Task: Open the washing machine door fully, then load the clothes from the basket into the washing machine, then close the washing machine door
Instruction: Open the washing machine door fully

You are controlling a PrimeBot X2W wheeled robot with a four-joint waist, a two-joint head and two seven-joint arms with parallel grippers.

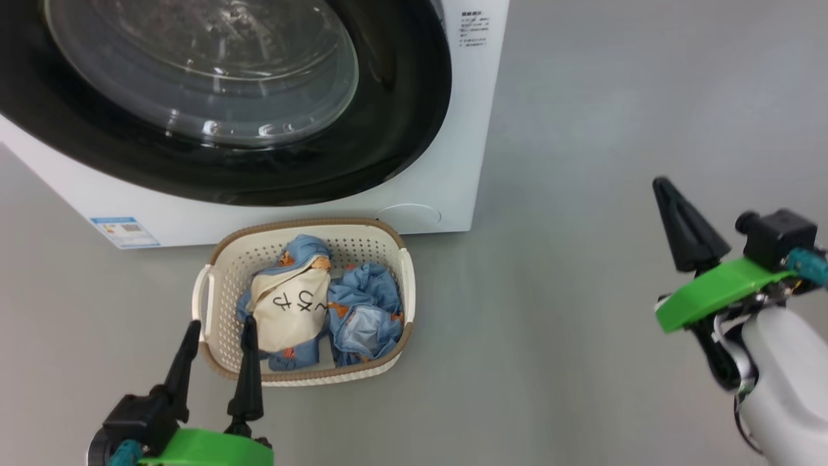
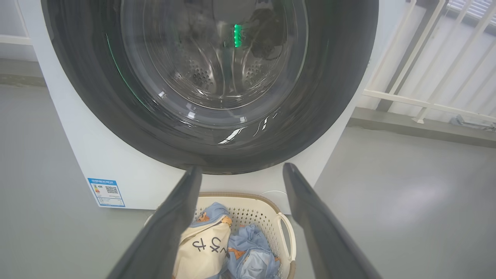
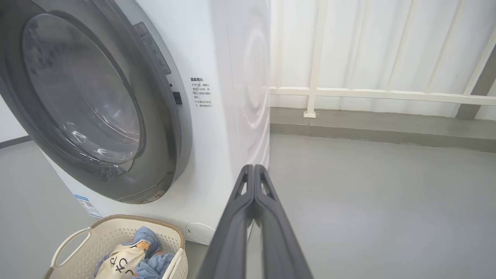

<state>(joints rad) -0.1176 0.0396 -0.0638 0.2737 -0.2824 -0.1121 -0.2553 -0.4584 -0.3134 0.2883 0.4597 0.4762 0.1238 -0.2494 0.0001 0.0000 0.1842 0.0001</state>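
The white washing machine (image 1: 446, 194) stands ahead with its round black door (image 1: 401, 116) standing ajar, the clear glass bowl at its centre. On the floor before it sits the cream basket (image 1: 223, 259) holding the clothes (image 1: 362, 310): light-blue pieces and a cream cloth with black characters. My left gripper (image 1: 217, 336) is open, its fingers over the basket's near left rim; the left wrist view shows it (image 2: 238, 172) spread below the door (image 2: 341, 77). Off to the right, my right gripper (image 1: 666, 184) hangs over bare floor. It (image 3: 254, 167) is shut on nothing beside the machine's right side.
A grey floor (image 1: 582, 291) spreads wide to the right of the machine. A white railing (image 3: 372, 93) and a low grey kerb (image 3: 387, 130) run along the far wall behind. A blue label sticker (image 1: 125, 232) marks the machine's lower left front.
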